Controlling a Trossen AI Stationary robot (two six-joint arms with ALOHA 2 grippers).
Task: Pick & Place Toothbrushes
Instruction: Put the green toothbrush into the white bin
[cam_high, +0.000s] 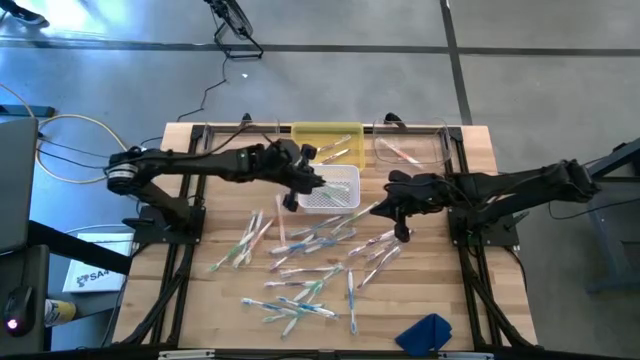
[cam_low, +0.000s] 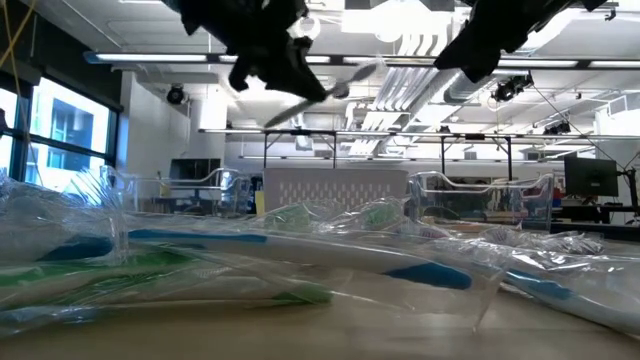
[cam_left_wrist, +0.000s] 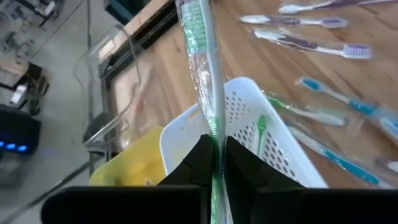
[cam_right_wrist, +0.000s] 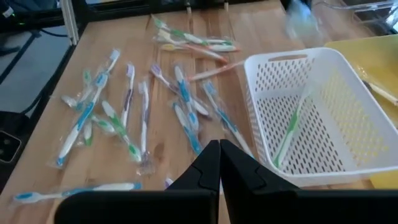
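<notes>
Left gripper (cam_left_wrist: 214, 163) pinches one wrapped green toothbrush (cam_left_wrist: 202, 68) above the white basket (cam_left_wrist: 245, 102), which holds one green brush (cam_right_wrist: 289, 134). Right gripper (cam_right_wrist: 219, 163) hangs closed and empty over roughly two dozen scattered toothbrushes (cam_high: 300, 262). Yellow tray (cam_high: 322, 137) and clear bin (cam_high: 410, 150) contents are hard to make out.

Wrapped toothbrushes (cam_high: 310, 265) lie scattered; one green toothbrush (cam_left_wrist: 208, 87) is held aloft.
</notes>
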